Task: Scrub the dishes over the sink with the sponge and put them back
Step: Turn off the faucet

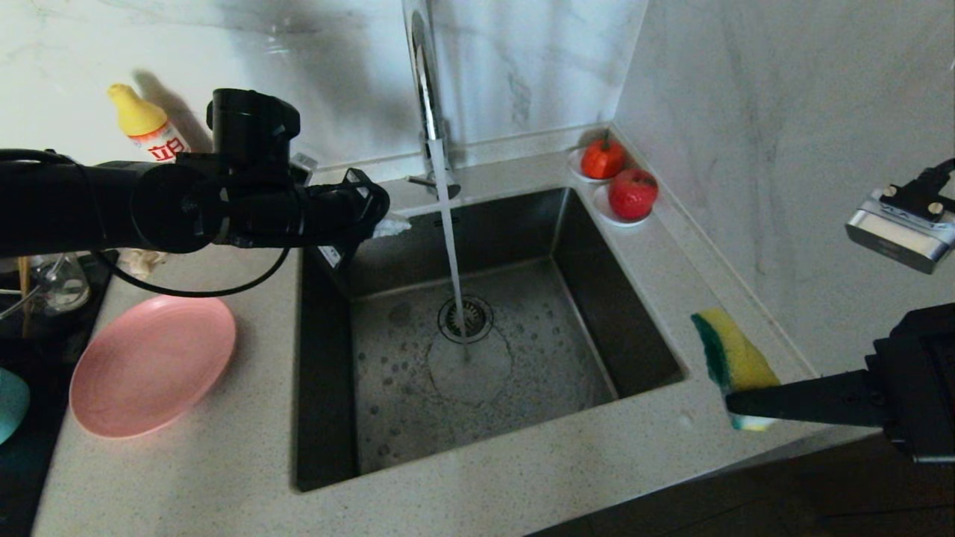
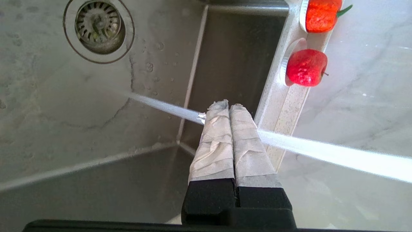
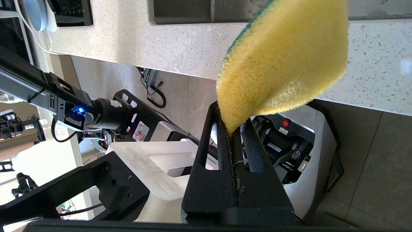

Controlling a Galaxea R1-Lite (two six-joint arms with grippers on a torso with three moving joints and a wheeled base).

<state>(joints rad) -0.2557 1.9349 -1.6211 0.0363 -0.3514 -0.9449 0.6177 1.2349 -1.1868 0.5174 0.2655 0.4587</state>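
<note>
My right gripper [image 1: 735,406] is shut on one end of the yellow sponge [image 1: 735,358], whose green layer faces the sink; it hangs over the counter's front right corner. In the right wrist view the sponge [image 3: 286,61] bulges out of the closed right gripper [image 3: 233,127]. My left gripper [image 1: 392,224], tips wrapped in white tape, is shut and holds nothing at the sink's [image 1: 522,373] back left corner. Its tips [image 2: 229,104] sit close to the running water [image 2: 322,154]. The pink plate [image 1: 153,365] lies on the counter left of the sink. The teal bowl [image 1: 11,403] shows at the left edge.
The tall tap [image 1: 425,82] pours water [image 1: 451,253] onto the sink floor just in front of the drain strainer [image 1: 464,319]. Two white saucers with red fruit [image 1: 633,192] stand at the back right corner. A yellow-capped bottle [image 1: 145,130] and a glass jug [image 1: 56,287] stand at the left.
</note>
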